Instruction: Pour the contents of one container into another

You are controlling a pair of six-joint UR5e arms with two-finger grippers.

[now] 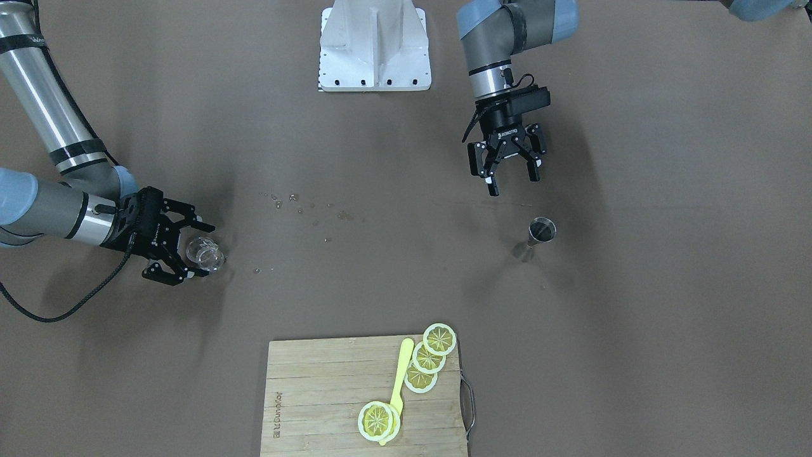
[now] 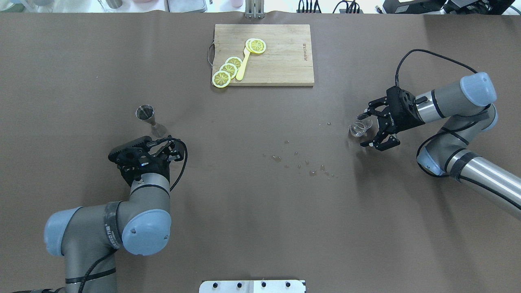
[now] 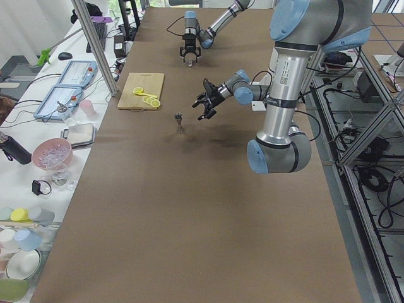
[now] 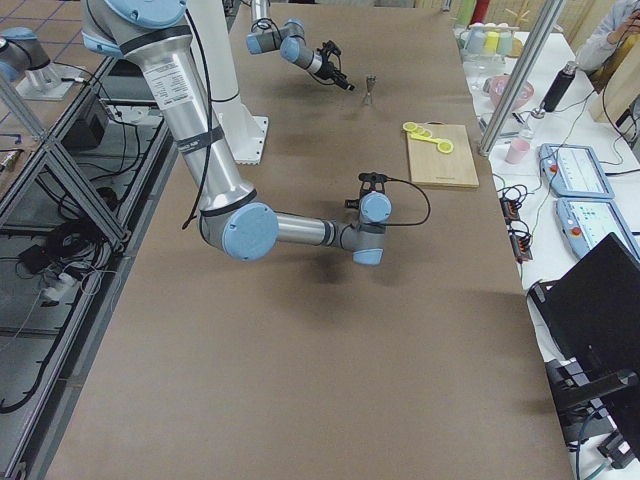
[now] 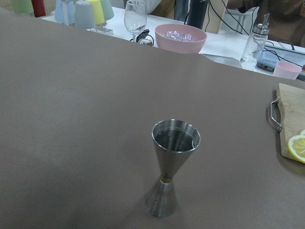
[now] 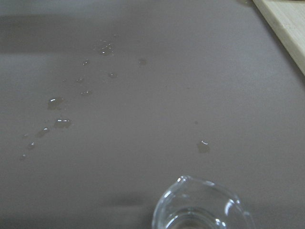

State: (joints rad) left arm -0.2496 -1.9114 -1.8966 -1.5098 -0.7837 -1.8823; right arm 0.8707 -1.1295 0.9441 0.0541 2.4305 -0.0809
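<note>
A steel jigger (image 1: 542,230) stands upright on the brown table, also seen in the left wrist view (image 5: 175,143) with a shiny inside. My left gripper (image 1: 514,184) hangs open above the table, a short way on the robot's side of the jigger, and holds nothing. A small clear glass cup with a spout (image 1: 206,252) sits on the table on the other side. My right gripper (image 1: 200,252) lies low and open, with its fingertips on either side of the cup (image 2: 361,126). Only the cup's rim (image 6: 200,207) shows in the right wrist view.
Water drops (image 1: 304,206) are scattered on the table between the two arms. A wooden cutting board (image 1: 317,393) with lemon slices (image 1: 428,358) and a yellow utensil (image 1: 399,381) lies at the operators' edge. The white robot base (image 1: 374,44) stands opposite.
</note>
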